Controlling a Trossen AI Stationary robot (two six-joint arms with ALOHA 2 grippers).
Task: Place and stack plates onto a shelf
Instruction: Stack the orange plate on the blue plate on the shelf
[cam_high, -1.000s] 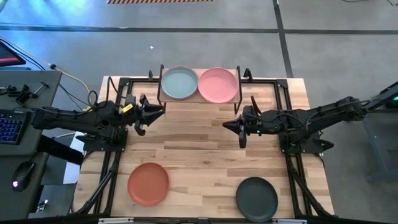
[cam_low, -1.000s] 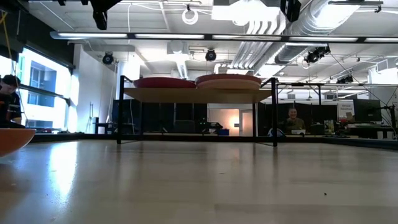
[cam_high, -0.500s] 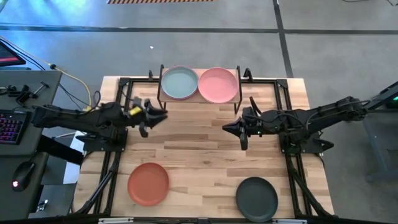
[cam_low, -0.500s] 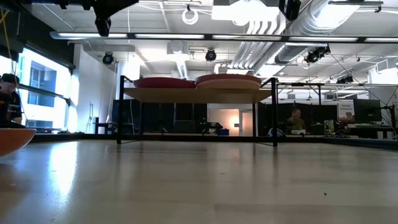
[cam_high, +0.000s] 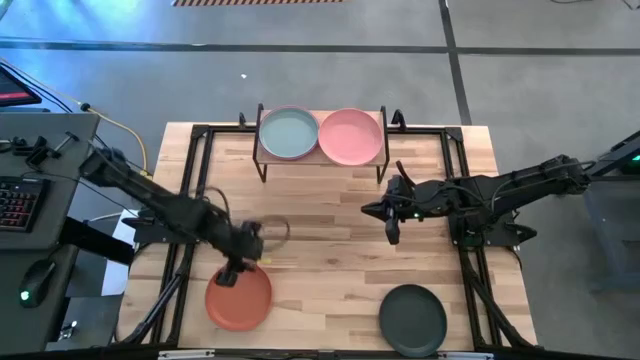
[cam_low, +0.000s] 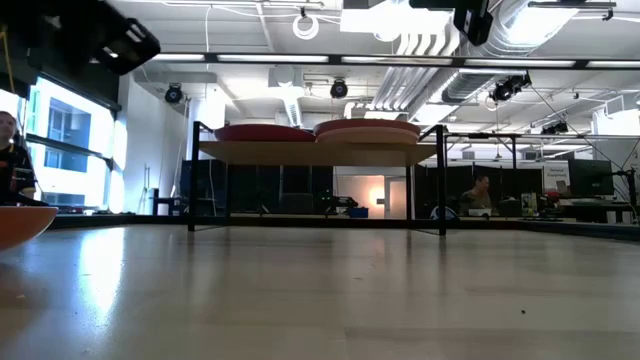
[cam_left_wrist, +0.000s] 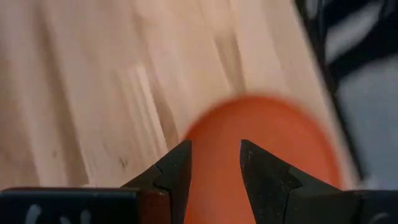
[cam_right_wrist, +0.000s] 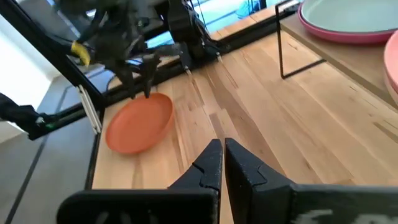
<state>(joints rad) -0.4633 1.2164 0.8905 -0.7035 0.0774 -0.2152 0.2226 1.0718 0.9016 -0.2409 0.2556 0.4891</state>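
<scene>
The shelf (cam_high: 320, 150) stands at the table's far edge. It bears a pale teal plate (cam_high: 289, 133) and a light pink plate (cam_high: 351, 136), each lying on top of another plate whose rim shows in the low view (cam_low: 265, 131). An orange plate (cam_high: 238, 297) lies flat near the table's near left corner, and a black plate (cam_high: 413, 316) lies near right. My left gripper (cam_left_wrist: 216, 162) is open, pointing down over the orange plate's far rim (cam_left_wrist: 261, 118). My right gripper (cam_right_wrist: 222, 155) is shut and hovers above mid-table, right of centre (cam_high: 390, 225).
Black frame rails (cam_high: 190, 180) run along the table's left and right sides. Bare wooden tabletop (cam_high: 320, 250) lies between the shelf and the two near plates. People sit in the room beyond the table (cam_low: 478, 190).
My left arm has swung away from the shelf's left end toward the table's near edge and gone down, and its gripper now points at the orange plate. The plates have kept their places.
</scene>
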